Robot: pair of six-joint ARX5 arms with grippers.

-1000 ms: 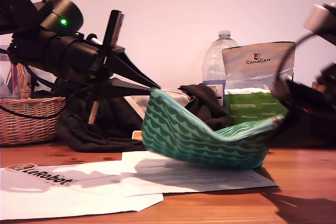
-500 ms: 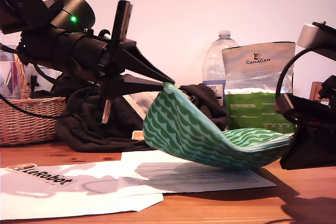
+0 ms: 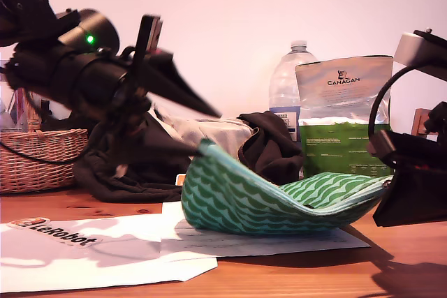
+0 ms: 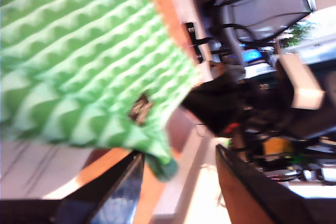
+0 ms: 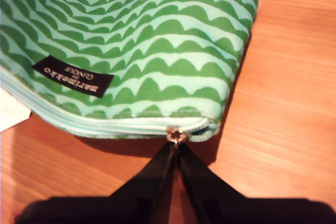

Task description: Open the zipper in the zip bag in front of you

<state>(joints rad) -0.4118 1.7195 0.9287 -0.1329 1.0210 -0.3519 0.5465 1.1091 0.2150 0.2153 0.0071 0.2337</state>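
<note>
The bag (image 3: pixel 265 200) lies on the table (image 3: pixel 391 270), one end curled up toward the exterior view's left, the other end running to the second gripper (image 5: pixel 176 153) at that view's right. In the second wrist view, this gripper's jaws are pinched together on the small metal pull (image 5: pixel 175 135) at the very end of the zipper (image 5: pixel 105 125). The zipper's long axis runs straight away from those fingertips, along the bag's edge toward the first gripper (image 4: pixel 178 182).

The first gripper stands with jaws apart; the bag's far corner (image 4: pixel 160 161) sits just ahead of the gap, gripped by neither finger. In the exterior view that arm (image 3: pixel 77 68) is above the raised end.

Judged from this, the bag is free at the first gripper's end, so a pull along the zipper would likely drag the whole bag.
</note>
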